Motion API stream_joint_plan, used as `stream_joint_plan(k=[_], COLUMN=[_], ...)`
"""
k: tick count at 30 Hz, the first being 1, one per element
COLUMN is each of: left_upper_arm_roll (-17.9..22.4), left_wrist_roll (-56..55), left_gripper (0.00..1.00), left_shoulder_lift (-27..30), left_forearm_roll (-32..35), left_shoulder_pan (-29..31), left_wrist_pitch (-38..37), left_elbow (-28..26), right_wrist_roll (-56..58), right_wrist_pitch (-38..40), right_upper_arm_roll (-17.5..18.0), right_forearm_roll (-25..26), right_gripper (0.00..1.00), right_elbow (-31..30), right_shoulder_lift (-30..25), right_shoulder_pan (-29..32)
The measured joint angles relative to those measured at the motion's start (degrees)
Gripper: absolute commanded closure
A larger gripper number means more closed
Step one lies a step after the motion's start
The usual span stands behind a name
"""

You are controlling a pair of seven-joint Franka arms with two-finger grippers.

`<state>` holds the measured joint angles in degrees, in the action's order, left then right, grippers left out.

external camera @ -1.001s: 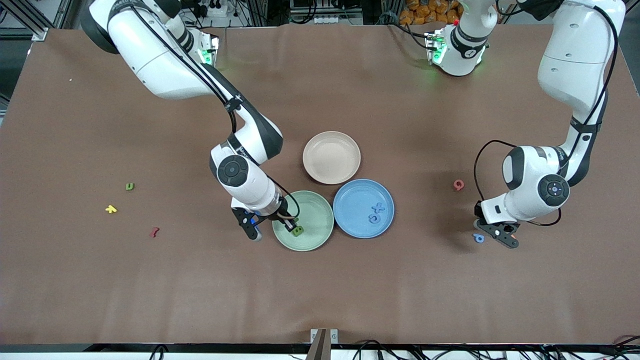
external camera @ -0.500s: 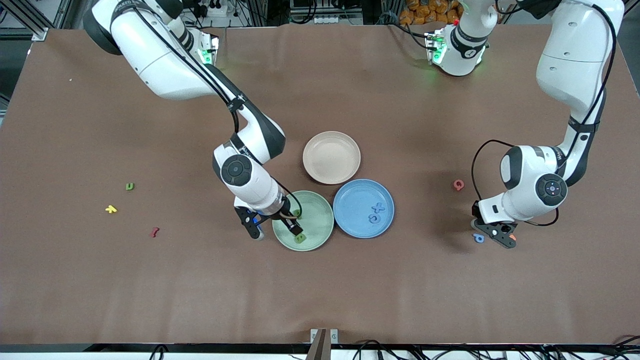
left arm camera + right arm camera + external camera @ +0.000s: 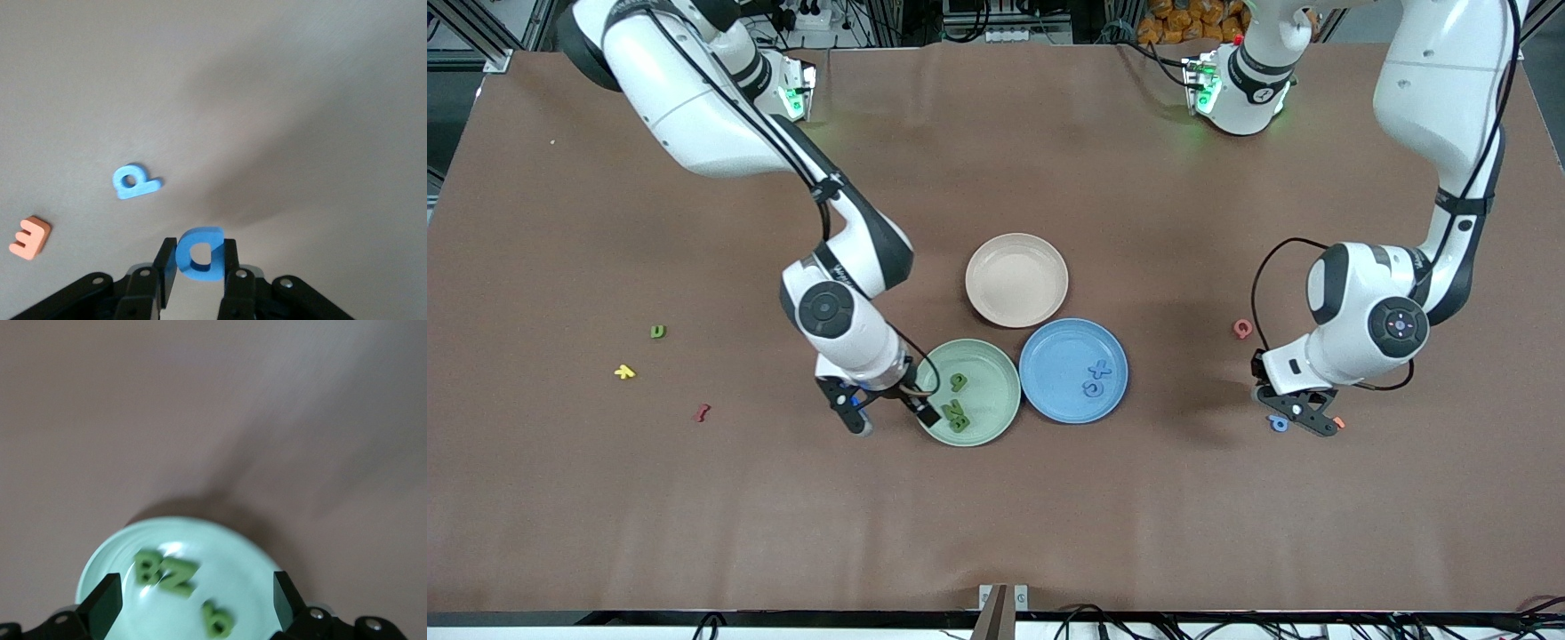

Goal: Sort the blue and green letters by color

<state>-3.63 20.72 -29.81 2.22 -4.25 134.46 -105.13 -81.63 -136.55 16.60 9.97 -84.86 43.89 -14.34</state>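
My right gripper [image 3: 893,414] is open and empty at the edge of the green plate [image 3: 996,378] toward the right arm's end. In the right wrist view it [image 3: 193,599] frames the plate [image 3: 260,567], which holds a green B [image 3: 147,565], N [image 3: 177,577] and P [image 3: 218,618]. My left gripper [image 3: 198,261] is shut on a blue D [image 3: 200,252], low over the table. A blue P [image 3: 135,181] lies on the table beside it [image 3: 1278,423]. The blue plate [image 3: 1049,356] holds a blue X [image 3: 1103,368] and G [image 3: 1091,388]. A green u [image 3: 657,332] lies toward the right arm's end.
An empty beige plate [image 3: 1016,279] stands farther from the camera than the two coloured plates. An orange E [image 3: 1338,423] and a pink G [image 3: 1242,329] lie near my left gripper [image 3: 1303,416]. A yellow letter [image 3: 624,372] and a dark red one [image 3: 702,412] lie near the green u.
My right gripper let go of the green B in the green plate and drew back toward the right arm's end. My left gripper shifted slightly toward the plates.
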Motion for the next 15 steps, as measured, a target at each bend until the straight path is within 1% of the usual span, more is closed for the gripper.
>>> stream_joint_plan(k=[5, 9, 15], left_upper_arm_roll=[-0.01, -0.01, -0.02], left_wrist_roll=[-7.56, -14.82, -24.57], left_gripper=[1.00, 1.00, 1.00], left_shoulder_lift=[2.59, 3.32, 3.38], left_forearm_roll=[-2.02, -2.19, -2.22], left_shoulder_pan=[-4.64, -8.20, -13.07], left_wrist_pitch=[-1.58, -2.12, -2.88], left_elbow=[-0.01, 0.33, 1.81], right_wrist_roll=[7.50, 14.35, 25.24], right_wrist_pitch=[1.81, 4.14, 5.23], right_upper_arm_roll=[-0.03, -0.42, -2.67], right_forearm_roll=[0.12, 0.17, 0.17], right_gripper=[0.00, 0.00, 0.00], right_elbow=[-7.17, -13.05, -20.61], right_shoulder_lift=[-5.87, -10.88, -17.35], right_shoulder_pan=[4.46, 7.60, 11.01])
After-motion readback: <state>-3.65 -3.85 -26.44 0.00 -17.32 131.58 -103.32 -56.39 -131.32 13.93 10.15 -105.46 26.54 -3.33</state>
